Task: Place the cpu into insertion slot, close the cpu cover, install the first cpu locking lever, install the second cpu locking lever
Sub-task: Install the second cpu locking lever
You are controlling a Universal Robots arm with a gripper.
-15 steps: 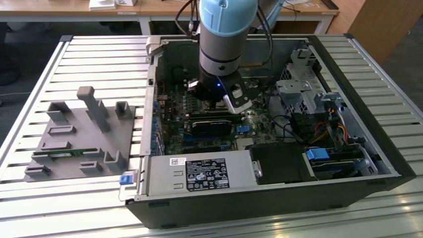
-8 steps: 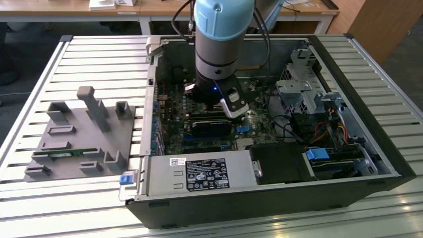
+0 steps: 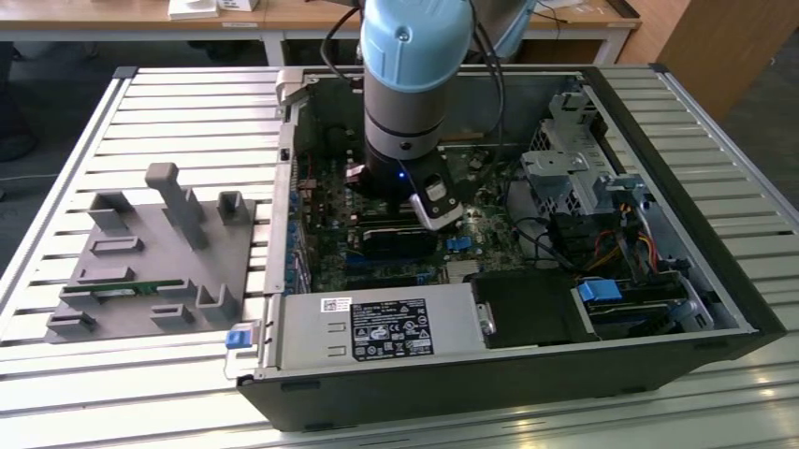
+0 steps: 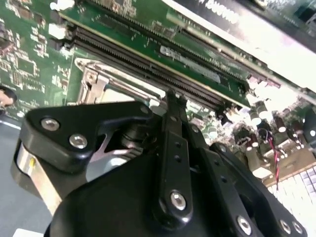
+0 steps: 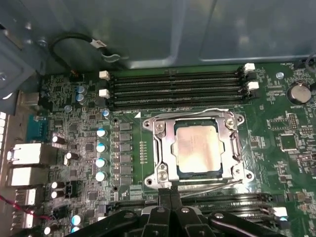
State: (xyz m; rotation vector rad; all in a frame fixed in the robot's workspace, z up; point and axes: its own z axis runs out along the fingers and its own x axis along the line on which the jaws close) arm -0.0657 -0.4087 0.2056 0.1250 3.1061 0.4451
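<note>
The cpu (image 5: pixel 196 147), a dull silver square, sits in the socket on the green motherboard (image 5: pixel 291 168). The silvery cpu cover (image 5: pixel 161 148) lies flat around it as a frame. One thin wire lever (image 5: pixel 187 111) runs along the socket's side by the memory slots. Another lever (image 5: pixel 212 183) runs along the opposite side. My gripper (image 5: pixel 170 193) is shut, its black fingers pressed together with nothing visible between them, and its tips sit at the socket's edge by that second lever. In the second wrist view the gripper (image 4: pixel 174 101) hangs just beside the cover (image 4: pixel 96 81). The exterior view shows the gripper (image 3: pixel 431 217) low inside the open computer case (image 3: pixel 736 281).
Black memory slots (image 5: pixel 177 89) and rows of capacitors (image 5: pixel 100 154) flank the socket. A black cable (image 5: pixel 74 42) loops near the case wall. In the exterior view a power supply (image 3: pixel 381 332), a drive cage (image 3: pixel 568 173) and a grey fixture (image 3: pixel 156 253) on the slatted table surround the work.
</note>
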